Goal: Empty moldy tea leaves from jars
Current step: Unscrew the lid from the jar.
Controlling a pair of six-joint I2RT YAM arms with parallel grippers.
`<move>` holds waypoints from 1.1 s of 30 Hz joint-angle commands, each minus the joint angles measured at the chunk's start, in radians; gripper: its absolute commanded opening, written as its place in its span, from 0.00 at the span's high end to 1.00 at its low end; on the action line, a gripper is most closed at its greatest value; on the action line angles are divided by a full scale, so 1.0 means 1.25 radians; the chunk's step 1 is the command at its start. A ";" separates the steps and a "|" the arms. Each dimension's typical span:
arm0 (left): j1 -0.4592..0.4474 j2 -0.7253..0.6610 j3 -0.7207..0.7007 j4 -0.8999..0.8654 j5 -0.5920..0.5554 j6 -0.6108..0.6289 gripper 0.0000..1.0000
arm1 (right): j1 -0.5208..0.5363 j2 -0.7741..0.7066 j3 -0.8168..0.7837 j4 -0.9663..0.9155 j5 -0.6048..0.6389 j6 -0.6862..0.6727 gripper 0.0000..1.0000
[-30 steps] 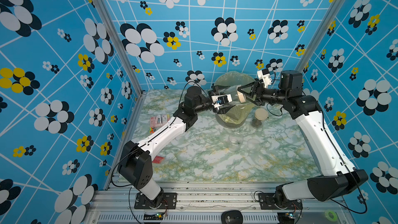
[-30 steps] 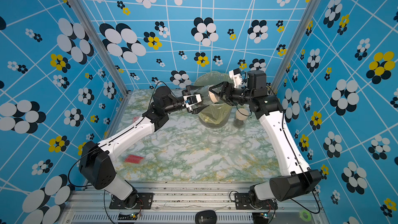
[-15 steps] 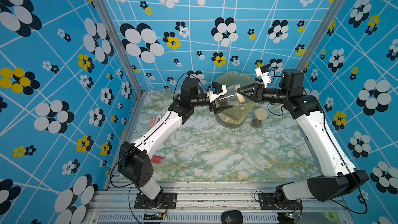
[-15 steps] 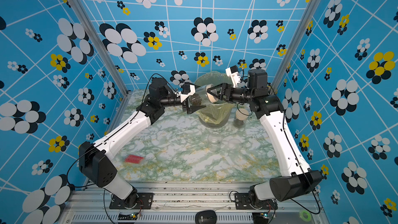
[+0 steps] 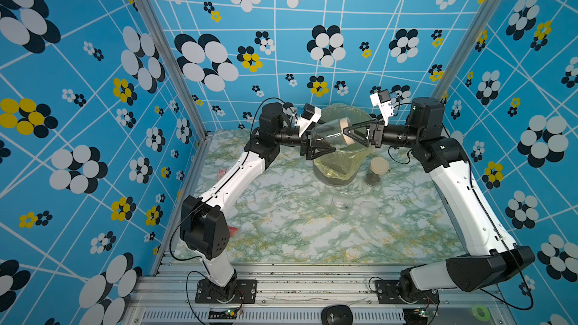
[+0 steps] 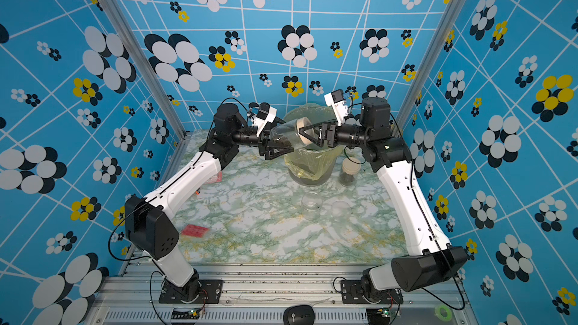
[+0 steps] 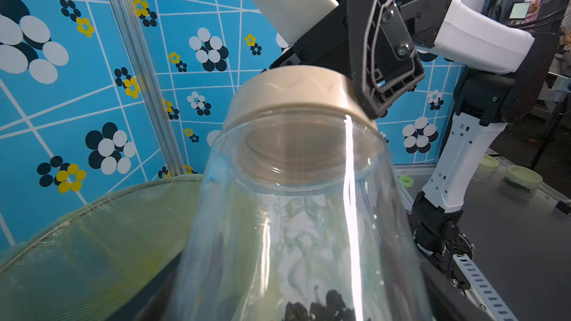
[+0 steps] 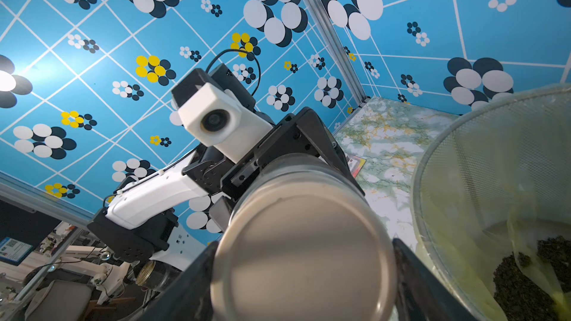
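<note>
The jar (image 7: 293,211) is held on its side over the rim of the yellow-lined bin (image 5: 339,168), its body clamped by the left gripper (image 5: 323,142). Its beige lid (image 7: 296,91) is pinched by the right gripper (image 5: 346,134). Dark tea leaves (image 7: 318,308) are seen inside the jar.

There are three jars: one raised jar (image 5: 329,135), one lidded jar (image 5: 376,172), one open jar (image 5: 342,205); one loose clear lid (image 5: 367,209); one bin (image 5: 328,179).
</note>
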 commanded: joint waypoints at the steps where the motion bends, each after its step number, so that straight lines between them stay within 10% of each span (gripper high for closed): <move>1: 0.018 0.001 0.080 0.128 0.034 -0.164 0.63 | 0.014 0.032 -0.002 -0.036 -0.065 -0.096 0.43; 16: 0.021 0.017 0.083 0.151 0.055 -0.197 0.63 | -0.008 0.081 0.063 -0.028 -0.093 -0.113 0.42; 33: 0.022 0.007 0.096 0.012 -0.014 -0.023 0.63 | -0.016 0.040 0.023 0.069 -0.062 0.005 0.01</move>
